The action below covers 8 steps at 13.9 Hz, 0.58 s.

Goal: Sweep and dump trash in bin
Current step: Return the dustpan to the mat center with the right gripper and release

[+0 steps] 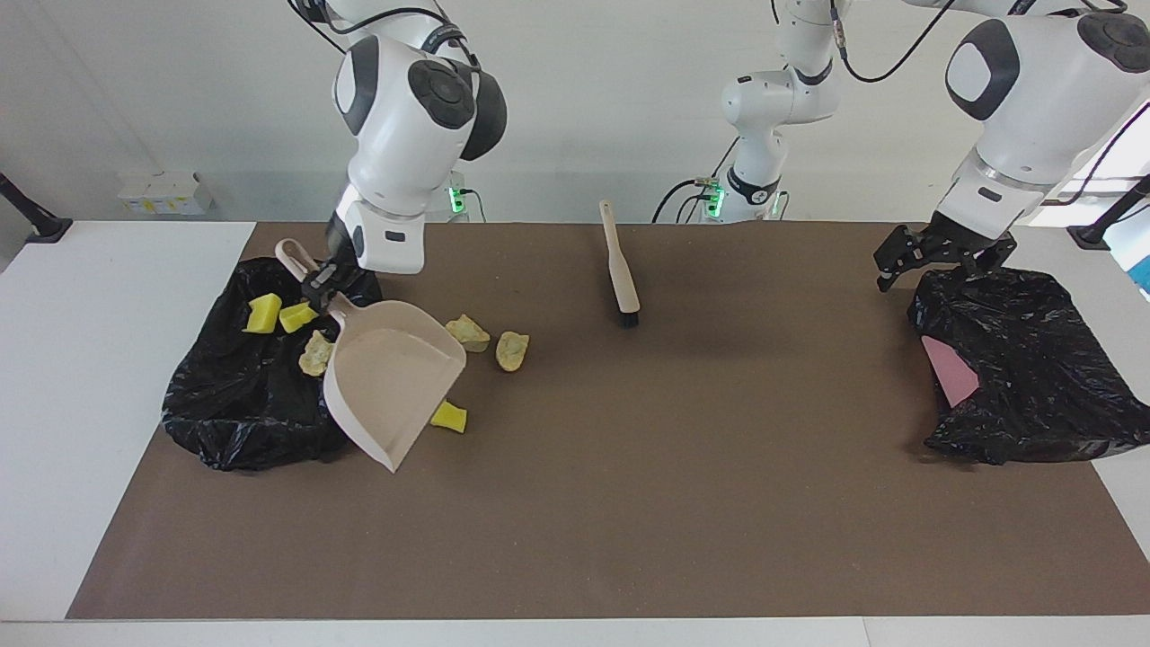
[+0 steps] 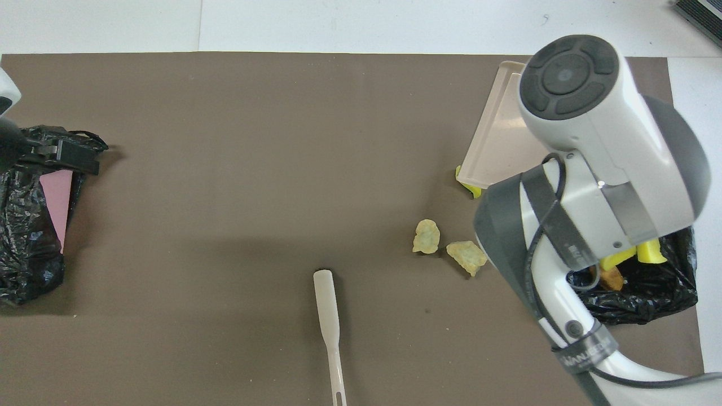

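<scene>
Facing view: four scraps already lie in the black bin bag (image 1: pixel 260 395) at the right arm's end of the worktop (image 1: pixel 629 503): two yellow sponge bits (image 1: pixel 280 314), one beige chunk (image 1: pixel 314 353), and a brown lump (image 2: pixel 610 277) seen only from overhead. Three scraps are left on the worktop just beside the bag: two beige chunks (image 1: pixel 490 340) and one yellow bit (image 1: pixel 448 416), partly hidden by the dustpan's edge. Roughly half done by this count.

Right claw (image 1: pixel 322 286) is clamped on the handle of the dustpan (image 1: pixel 391 377), which hangs tilted over the bag's edge and the loose scraps, pan empty.

Brush (image 1: pixel 622 270) lies unheld mid-worktop, nearer the robots. Left claw (image 1: pixel 934 256) waits, fingers spread wide, empty, over the rim of a second black bag (image 1: pixel 1024 368).
</scene>
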### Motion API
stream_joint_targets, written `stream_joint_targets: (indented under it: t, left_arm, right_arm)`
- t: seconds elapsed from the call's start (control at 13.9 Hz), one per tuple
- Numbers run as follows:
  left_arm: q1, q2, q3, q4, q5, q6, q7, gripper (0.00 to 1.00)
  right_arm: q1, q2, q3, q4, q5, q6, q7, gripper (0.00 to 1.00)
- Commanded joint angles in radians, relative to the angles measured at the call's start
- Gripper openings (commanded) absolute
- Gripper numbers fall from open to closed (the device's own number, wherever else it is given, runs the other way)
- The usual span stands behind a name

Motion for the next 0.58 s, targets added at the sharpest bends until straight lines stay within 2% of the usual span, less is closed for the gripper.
stream_joint_targets:
  t: [0.0, 0.14, 0.29, 0.5]
  left_arm:
    - [0.007, -0.003, -0.006, 0.0, 0.015, -0.016, 0.011, 1.0]
    - [0.009, -0.003, -0.006, 0.0, 0.015, -0.014, 0.013, 1.0]
    - [0.009, -0.003, -0.006, 0.0, 0.015, -0.017, 0.011, 1.0]
    - [0.009, -0.003, -0.006, 0.0, 0.014, -0.016, 0.011, 1.0]
  right_arm:
    - [0.006, 0.112, 0.015, 0.145, 0.109, 0.005, 0.19, 0.0]
    - [0.025, 0.152, 0.02, 0.163, 0.201, 0.053, 0.334, 0.0]
    - [0.064, 0.197, 0.02, 0.186, 0.235, 0.088, 0.518, 0.0]
    - [0.074, 0.246, 0.02, 0.202, 0.399, 0.171, 0.77, 0.0]
